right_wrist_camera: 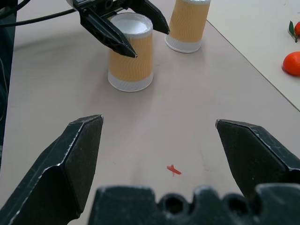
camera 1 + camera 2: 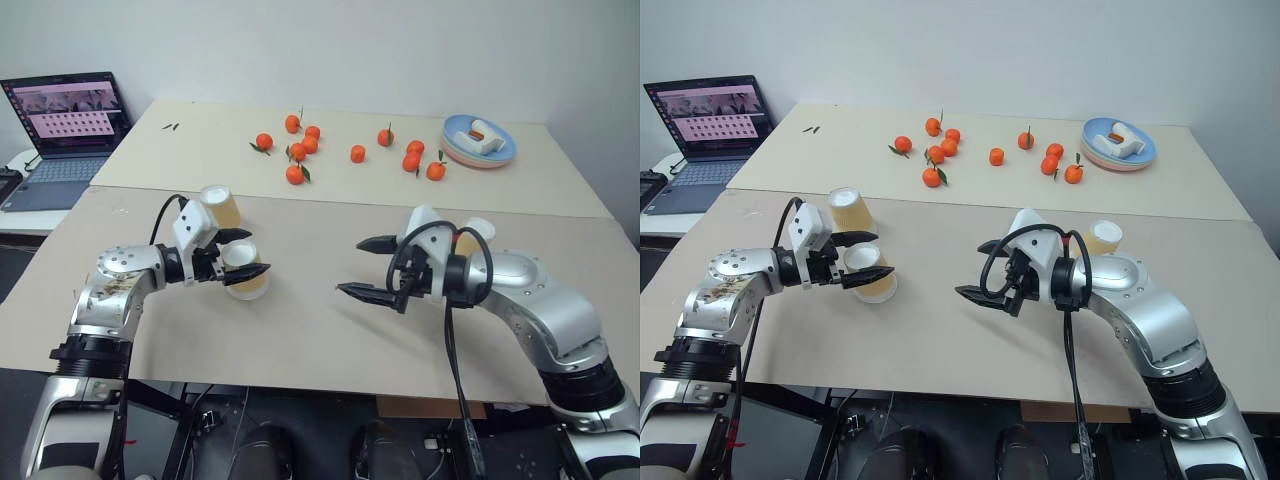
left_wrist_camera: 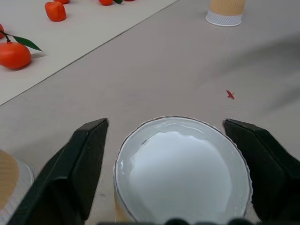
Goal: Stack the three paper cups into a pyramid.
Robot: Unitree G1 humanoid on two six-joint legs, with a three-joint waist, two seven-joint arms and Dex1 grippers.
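Cup one [image 1: 130,61] is being bracketed by the left gripper [image 2: 256,252] at mid-table, standing base up with the wide rim down. The claw is being read as released: its fingers [image 3: 89,154] are sitting astride the upper wall, a thin gap is showing on each side in the left wrist view, and no squeeze is visible. Cup two [image 2: 222,208] is standing inverted just beside it at 11 o'clock, apart from it. Cup three [image 2: 476,236] is standing well apart at 3 o'clock, partly hidden behind the right wrist. The right gripper [image 2: 350,266] is being held wide open and empty over bare table [image 2: 300,340], near a small red mark [image 1: 173,169]. No pyramid is being formed yet, and all three cups are standing singly. Handling is being judged as follows: thin paper wall, very light, easily ovalised, so little closing force is being called for. The ribbed tan sleeve is probably giving fair friction, while the taper is likely letting a loose grip slide towards the narrow base. Hold is best being taken across the upper wall just under the base, where the bottom disc is stiffening the shell, not at the open rim. Tipping is being flagged as the main risk on contact or release. The tangerines [image 2: 298,150] at 12 o'clock are being left alone.
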